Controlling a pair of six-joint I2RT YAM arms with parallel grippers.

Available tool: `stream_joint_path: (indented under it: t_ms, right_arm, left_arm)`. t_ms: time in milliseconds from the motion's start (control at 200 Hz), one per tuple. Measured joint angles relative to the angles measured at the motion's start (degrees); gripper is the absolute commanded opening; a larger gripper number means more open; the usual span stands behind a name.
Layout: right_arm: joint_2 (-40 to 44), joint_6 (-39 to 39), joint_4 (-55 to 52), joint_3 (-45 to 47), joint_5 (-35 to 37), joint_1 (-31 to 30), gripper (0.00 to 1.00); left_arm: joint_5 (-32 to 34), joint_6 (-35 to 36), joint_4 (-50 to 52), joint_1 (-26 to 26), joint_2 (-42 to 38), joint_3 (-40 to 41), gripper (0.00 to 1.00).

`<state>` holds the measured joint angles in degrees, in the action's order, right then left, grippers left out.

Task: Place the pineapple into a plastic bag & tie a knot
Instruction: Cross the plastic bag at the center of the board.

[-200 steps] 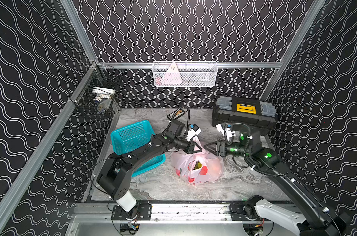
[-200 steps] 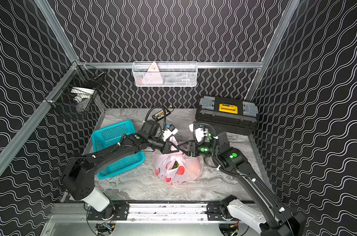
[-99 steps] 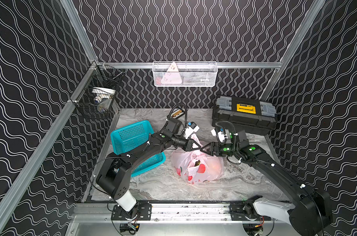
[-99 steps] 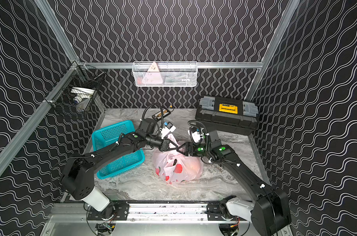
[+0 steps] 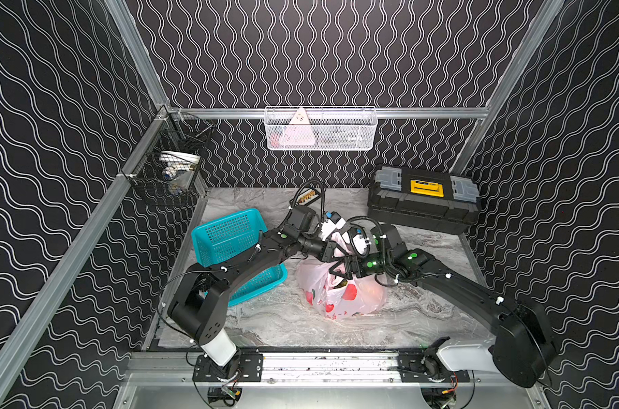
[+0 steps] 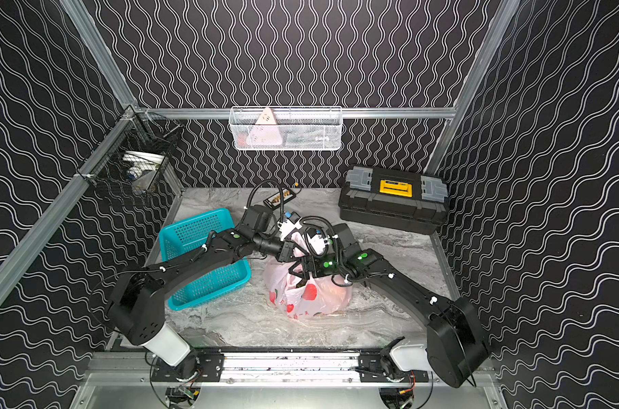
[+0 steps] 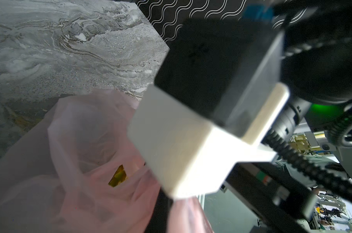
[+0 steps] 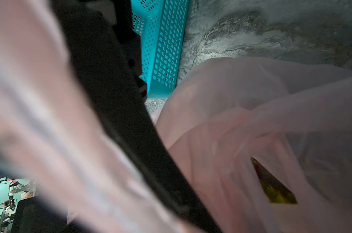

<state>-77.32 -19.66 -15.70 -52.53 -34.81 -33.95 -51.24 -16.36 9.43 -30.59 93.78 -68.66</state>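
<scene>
While the left gripper (image 5: 331,249) stays clenched on 1 pink handle of the plastic bag (image 5: 352,299) and pulls it up, the right gripper (image 5: 338,272) has swung in from the side. A second ago it was out beside the bag. Now it sits right over the bag's top, and its jaws look wider apart, holding nothing. The bag rests on the table (image 5: 283,325) just beside the teal basket (image 5: 226,233). The pineapple (image 8: 275,189) is inside, with a yellow-green bit showing through the mouth. I think the right gripper is going for the other handle. No knot shows yet, so the 2 handles still need tying.
</scene>
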Motion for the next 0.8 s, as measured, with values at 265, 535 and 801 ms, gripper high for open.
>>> stream_joint_path:
  t_ms: [265,535,801]
  right_arm:
    - [-0.11,1.09,-1.81,0.35,3.61,-0.17,0.59]
    - [1.68,1.57,-3.28,2.51,7.26,-0.39,0.34]
    - [3.98,1.42,-5.35,2.82,12.72,-0.22,0.09]
  left_arm:
    - [0.02,0.07,0.81,-0.02,-1.05,-0.74,0.00]
    - [0.11,0.04,1.27,-0.02,-1.68,-1.03,0.00]
    - [2.89,0.00,1.33,-0.11,-5.18,1.68,0.51]
